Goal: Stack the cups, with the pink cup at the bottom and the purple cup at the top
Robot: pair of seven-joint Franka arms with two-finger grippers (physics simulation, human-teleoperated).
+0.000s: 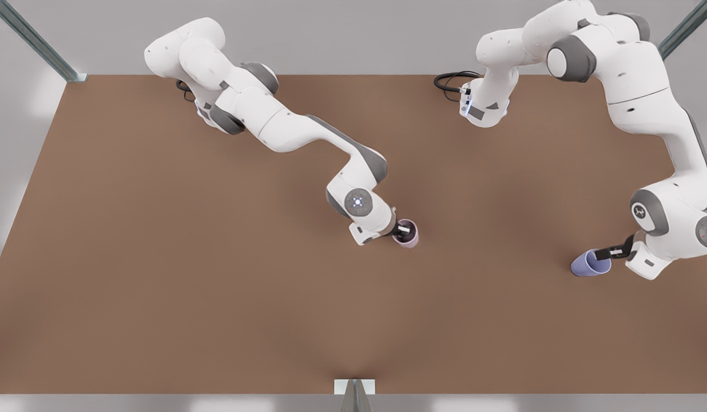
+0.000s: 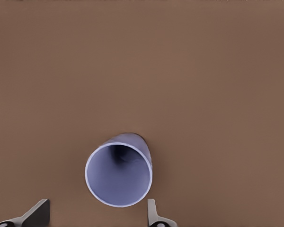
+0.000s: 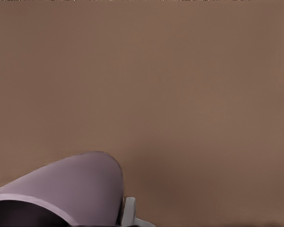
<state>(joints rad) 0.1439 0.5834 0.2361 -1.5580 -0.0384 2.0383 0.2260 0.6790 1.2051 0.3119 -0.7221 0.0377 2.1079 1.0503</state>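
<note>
While the right gripper (image 1: 403, 231) pinches the rim of the matte dusty-pink tapered cup (image 1: 408, 236) mid-table (image 1: 159, 257), the left gripper (image 1: 610, 252) hangs open beside the lavender tapered cup (image 1: 589, 265), well apart. Next it probably needs to clamp that rim.

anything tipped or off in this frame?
The purple cup stands upright near the front view's right, left gripper at its rim. The pink cup is upright, right gripper shut on its wall. Nothing spilled.

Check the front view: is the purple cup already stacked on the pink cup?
No: the purple cup sits far from the pink cup.
</note>
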